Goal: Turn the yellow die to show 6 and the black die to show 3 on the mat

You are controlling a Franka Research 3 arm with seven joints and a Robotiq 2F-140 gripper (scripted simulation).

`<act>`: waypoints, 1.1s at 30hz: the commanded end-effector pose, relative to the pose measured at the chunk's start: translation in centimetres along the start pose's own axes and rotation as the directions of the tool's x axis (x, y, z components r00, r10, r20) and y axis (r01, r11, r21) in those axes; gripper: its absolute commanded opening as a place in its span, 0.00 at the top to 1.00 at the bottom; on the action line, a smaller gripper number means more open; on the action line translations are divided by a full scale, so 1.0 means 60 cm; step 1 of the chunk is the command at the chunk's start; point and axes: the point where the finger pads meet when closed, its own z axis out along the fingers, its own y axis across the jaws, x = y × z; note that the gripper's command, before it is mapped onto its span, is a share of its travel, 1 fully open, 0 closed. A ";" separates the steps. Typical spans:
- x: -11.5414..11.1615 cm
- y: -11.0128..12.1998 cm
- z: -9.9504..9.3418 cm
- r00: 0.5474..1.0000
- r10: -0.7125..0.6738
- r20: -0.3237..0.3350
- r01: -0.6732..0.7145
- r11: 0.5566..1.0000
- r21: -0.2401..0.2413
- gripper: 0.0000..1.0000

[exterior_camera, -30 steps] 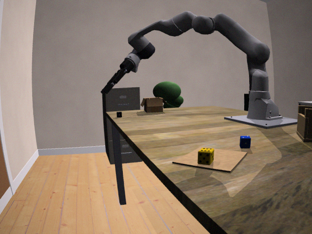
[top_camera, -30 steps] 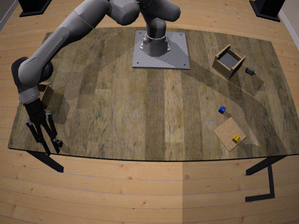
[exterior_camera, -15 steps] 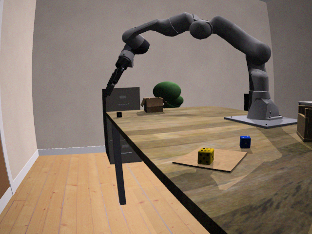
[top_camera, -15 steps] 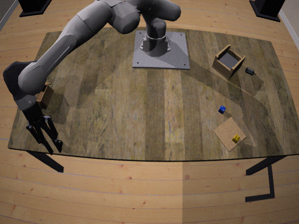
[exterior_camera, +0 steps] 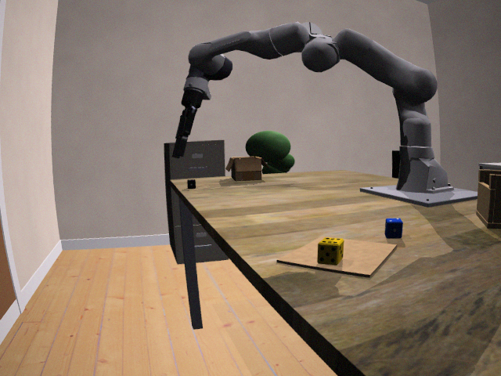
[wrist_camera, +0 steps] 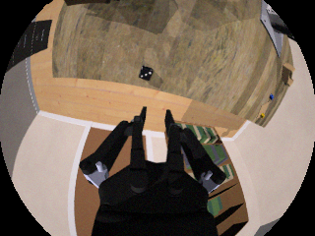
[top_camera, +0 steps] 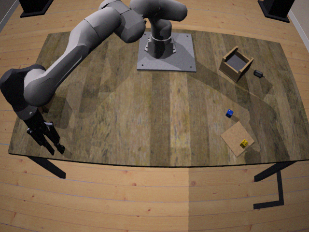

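The yellow die (top_camera: 244,143) sits flat on the tan mat (top_camera: 237,138) near the table's front right; both also show in the exterior view, the die (exterior_camera: 330,251) on the mat (exterior_camera: 347,254). The blue die (top_camera: 229,113) (exterior_camera: 394,227) sits on the table just behind the mat. The small black die (exterior_camera: 191,184) (wrist_camera: 148,74) lies at the table's front left corner, close to the edge. My gripper (top_camera: 56,150) (exterior_camera: 177,153) (wrist_camera: 156,113) hangs high above that corner, tilted, its fingers narrowly apart and empty. In the overhead view a fingertip hides the black die.
An open cardboard box (exterior_camera: 246,168) stands at the left end of the table, behind the black die. A wooden box (top_camera: 236,63) and a small dark object (top_camera: 258,73) are at the back right. The arm's base plate (top_camera: 166,52) is at the back middle.
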 end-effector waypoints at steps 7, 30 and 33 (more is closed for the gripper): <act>0.041 -0.013 -0.010 0.964 0.196 -0.177 -0.182 0.979 0.093 0.65; 0.068 -0.033 -0.032 0.921 0.297 -0.253 -0.239 0.942 0.233 0.00; 0.068 -0.033 -0.032 0.921 0.297 -0.253 -0.239 0.942 0.233 0.00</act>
